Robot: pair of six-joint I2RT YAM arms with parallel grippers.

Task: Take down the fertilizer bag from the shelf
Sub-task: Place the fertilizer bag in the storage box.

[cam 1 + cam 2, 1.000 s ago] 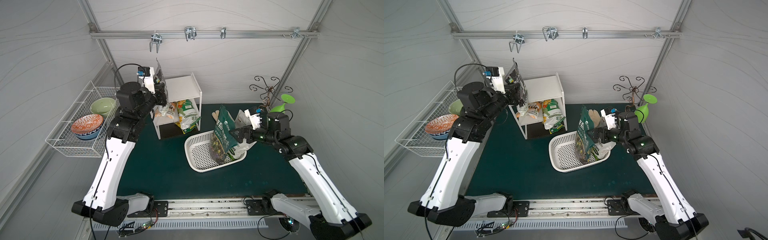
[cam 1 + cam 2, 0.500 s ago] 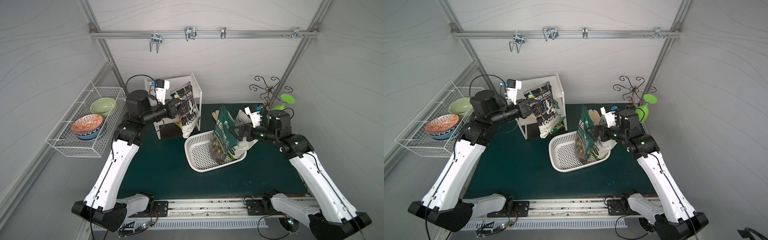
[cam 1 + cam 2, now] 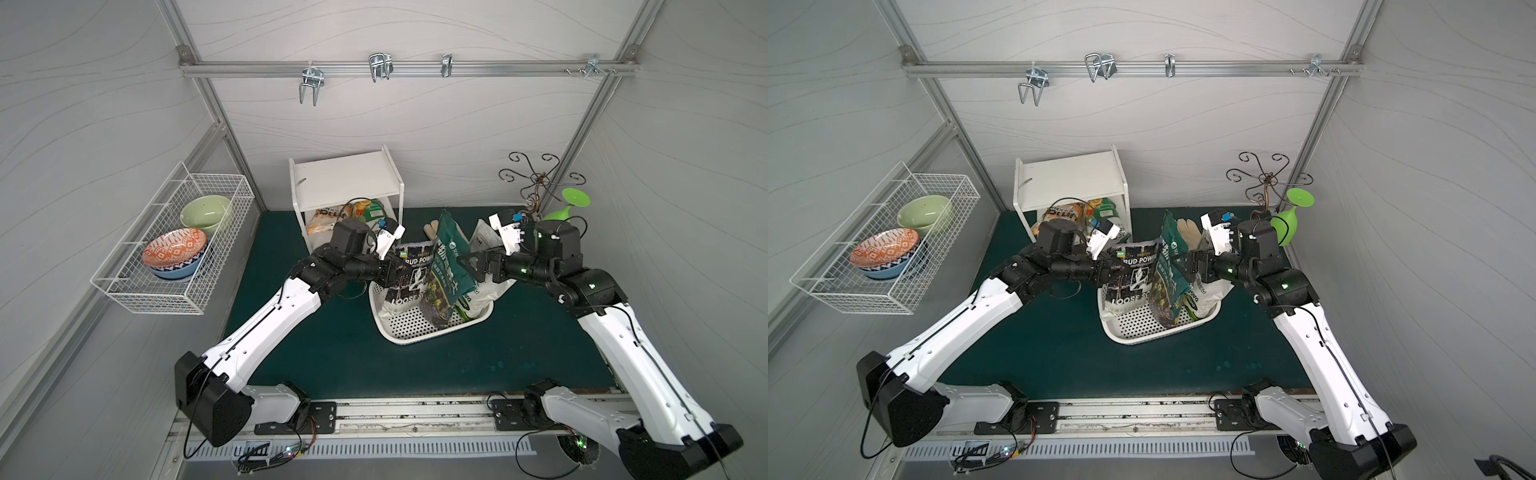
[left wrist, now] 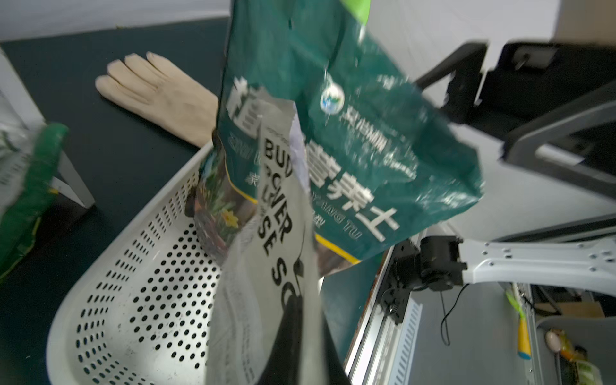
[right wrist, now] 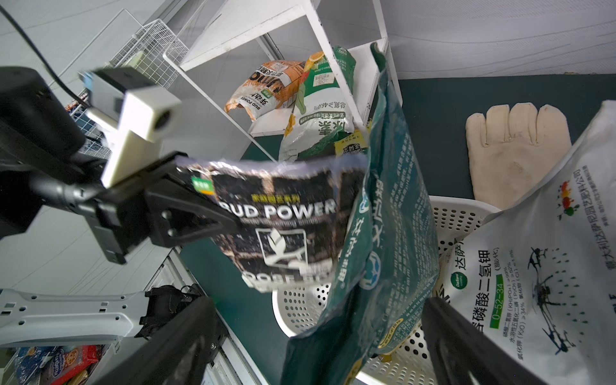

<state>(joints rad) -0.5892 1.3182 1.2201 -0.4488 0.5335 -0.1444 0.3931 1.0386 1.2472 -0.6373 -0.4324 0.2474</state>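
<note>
Nearest my base, bare dark mat (image 3: pixel 332 353) lies open in front of the white perforated basket (image 3: pixel 415 338) and on its left.

My left gripper (image 3: pixel 397 274) is clamped on the fertilizer bag (image 3: pixel 411 282), pinching its upper left edge. The bag hangs over the left end of the basket with its long axis close to vertical, top edge up and bottom end down at the rim; I cannot tell if it touches. It is black with white lettering, "BUD POWER" above a white leaf mark. The printed face looks toward my base and reads upright. Its foil is creased, and its right edge meets the green bag (image 3: pixel 446 266) standing in the basket.

My right gripper (image 3: pixel 473 266) has its jaws spread wide, the green bag between them, gripping nothing. A white bag (image 3: pixel 478 299) leans in the basket's right end, just below that gripper.

Behind the basket a beige glove (image 5: pixel 516 150) lies flat on the mat. Farther back the shelf (image 3: pixel 345 183) stands against the wall, well apart from the hanging bag, with an orange bag (image 5: pixel 266 86) and a green-and-white bag (image 5: pixel 320 110) on its lower board.
</note>
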